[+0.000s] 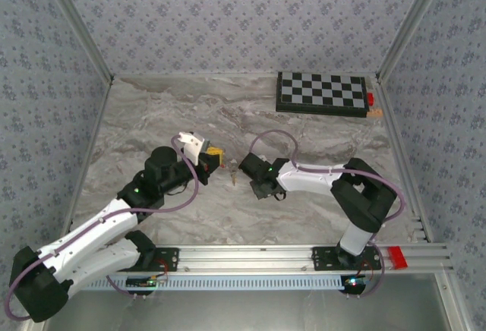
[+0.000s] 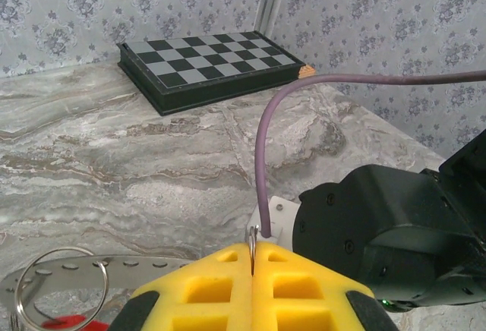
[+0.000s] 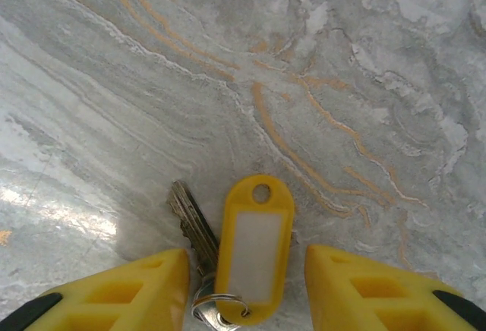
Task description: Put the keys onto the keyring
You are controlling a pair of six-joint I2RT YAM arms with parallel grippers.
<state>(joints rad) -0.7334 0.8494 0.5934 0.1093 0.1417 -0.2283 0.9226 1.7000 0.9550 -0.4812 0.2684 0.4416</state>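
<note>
My left gripper (image 2: 252, 249) is shut, and the thin grey metal edge of the keyring (image 2: 251, 237) sticks up between its yellow fingertips. A round wire loop (image 2: 59, 287) with a red piece below it shows at the lower left of the left wrist view. In the top view the left gripper (image 1: 215, 154) is held above the table's middle. One of the keys (image 3: 193, 223), a grey metal blade joined by a small split ring to a yellow tag (image 3: 255, 249), lies flat on the marble. My right gripper (image 3: 244, 261) stands open, one fingertip on each side of it. The top view shows the right gripper (image 1: 243, 173) over that key (image 1: 233, 180).
A folded chessboard (image 1: 322, 92) lies at the back right of the marble table (image 1: 152, 118), with a small red block (image 1: 370, 99) at its right end. Patterned walls close in three sides. The right arm's purple cable (image 2: 262, 156) arcs just ahead of my left fingertips.
</note>
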